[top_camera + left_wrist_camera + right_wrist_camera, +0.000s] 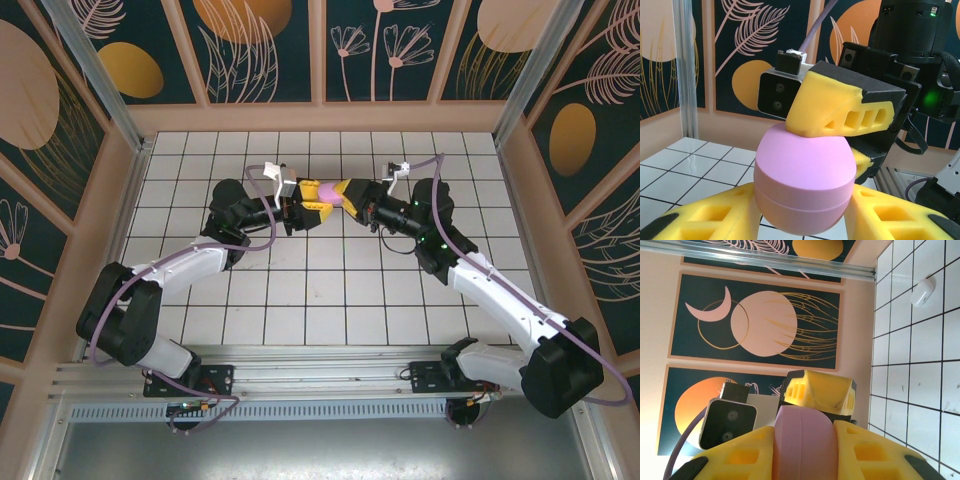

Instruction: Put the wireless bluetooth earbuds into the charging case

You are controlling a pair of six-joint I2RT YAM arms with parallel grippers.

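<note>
The pale purple charging case, its lid down, hangs in the air above the white tiled table, caught between both arms. The left pincer pinches its lower half from both sides. The right pincer pinches it across lid and base from the opposite side. A small white rounded piece lies on the tiles, well apart from the case.

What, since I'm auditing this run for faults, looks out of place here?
Both the left end effector and right end effector clamp the purple case in mid-air, lid shut, so nothing can go in; a small white piece lies alone on the tiles.
</note>
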